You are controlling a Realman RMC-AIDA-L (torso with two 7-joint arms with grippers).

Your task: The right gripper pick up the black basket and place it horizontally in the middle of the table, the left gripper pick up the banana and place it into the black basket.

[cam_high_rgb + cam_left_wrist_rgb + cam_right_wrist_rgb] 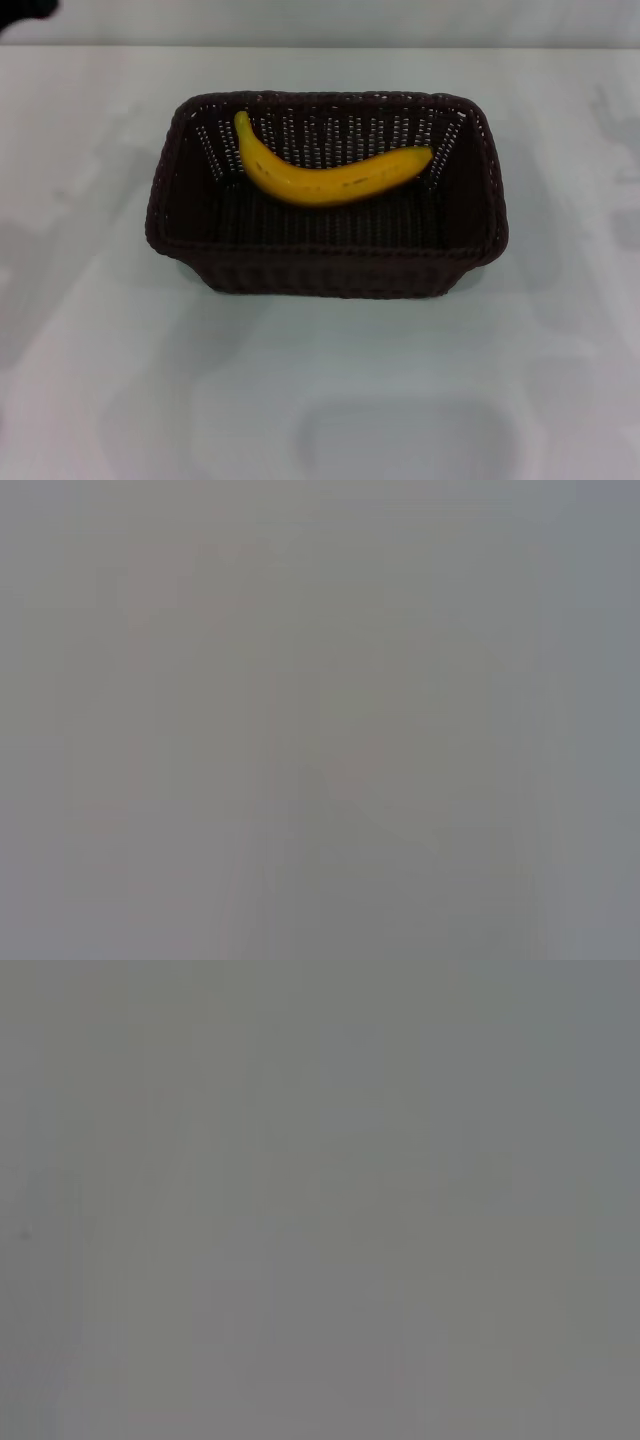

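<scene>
Head view shows me first the white table [90,380], then the black basket [325,268] standing in its middle with the long side across. Further back, the banana [330,172] lies inside against the far wall. Both wrist views give only plain grey, so I see neither gripper and cannot tell their state.
</scene>
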